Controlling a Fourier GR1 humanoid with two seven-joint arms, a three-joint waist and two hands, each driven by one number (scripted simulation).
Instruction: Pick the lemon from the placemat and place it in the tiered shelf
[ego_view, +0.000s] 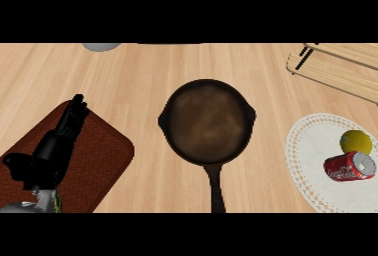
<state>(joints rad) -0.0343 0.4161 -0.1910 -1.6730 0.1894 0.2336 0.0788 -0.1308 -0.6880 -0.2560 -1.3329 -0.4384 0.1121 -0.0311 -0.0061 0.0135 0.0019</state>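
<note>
Far left of the cast-iron skillet (207, 122), the left hand (53, 145) rests over a dark reddish-brown mat (103, 160). Its fingers (74, 112) are straight and close together, pointing away from the robot, and it holds nothing. Up at the far edge, left of the skillet, part of a rounded grey thing (101, 46) shows; I cannot tell what it is.

The skillet sits in the middle of the wooden table (148, 75), empty, with its handle pointing back toward the robot.

Right of the skillet lies a round white lace placemat (310, 145). The lemon (356, 141) sits on it near the side farthest from the skillet. A red soda can (349, 166) lies on its side just beside the lemon, on the robot's side of it, and looks to be touching it or nearly so. Beyond the placemat, farther from the robot and right of the skillet, a corner of the light wooden tiered shelf (336, 65) shows.

The right hand is out of view.

By this layout, the task has not visibly begun. No hand is near the lemon, so the reach, the grasp, the lift past the can and the placing in the shelf all remain. The lemon lies on the right, so the right hand seems the likelier one for it.
</note>
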